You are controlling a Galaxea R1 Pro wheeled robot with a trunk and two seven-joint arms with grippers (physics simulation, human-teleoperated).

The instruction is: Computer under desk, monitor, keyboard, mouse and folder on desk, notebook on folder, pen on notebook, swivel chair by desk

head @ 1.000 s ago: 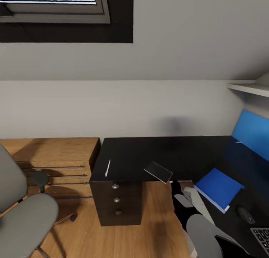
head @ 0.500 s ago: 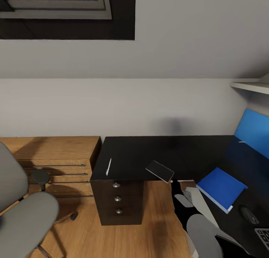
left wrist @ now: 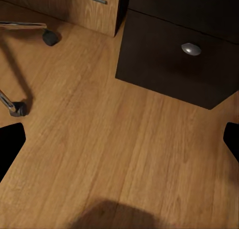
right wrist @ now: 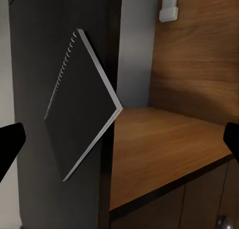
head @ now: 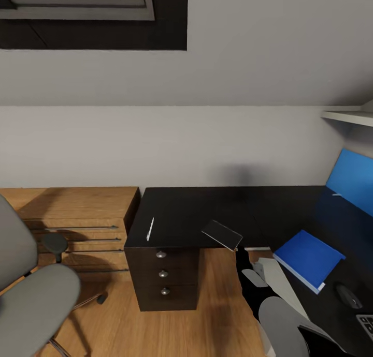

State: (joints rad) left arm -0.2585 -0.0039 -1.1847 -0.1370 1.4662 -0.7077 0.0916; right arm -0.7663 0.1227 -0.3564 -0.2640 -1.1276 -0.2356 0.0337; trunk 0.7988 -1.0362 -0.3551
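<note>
A dark spiral-bound notebook (right wrist: 82,109) lies on the black table (right wrist: 45,40) left of centre, one corner jutting past the table's edge over the wood floor (right wrist: 169,139).

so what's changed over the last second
Only the head camera drifted slightly; the whole picture shifted a little. Nothing was gripped or released. The notebook overhangs the desk edge, the pen and folder lie where they were, and the right gripper remains open facing the notebook.

Desk (head: 197,212) showing glossy black top – faint reflections lying across it. Floor (left wrist: 114,154) looking like light wood planks, satin grain. Drawer knob (left wrist: 191,49) gleaming like brushed metal. Swivel chair (head: 36,300) reading as matt grey padding. Notebook (right wrist: 79,109) showing dark smooth cover, pale paper edge – spiral binding.
</note>
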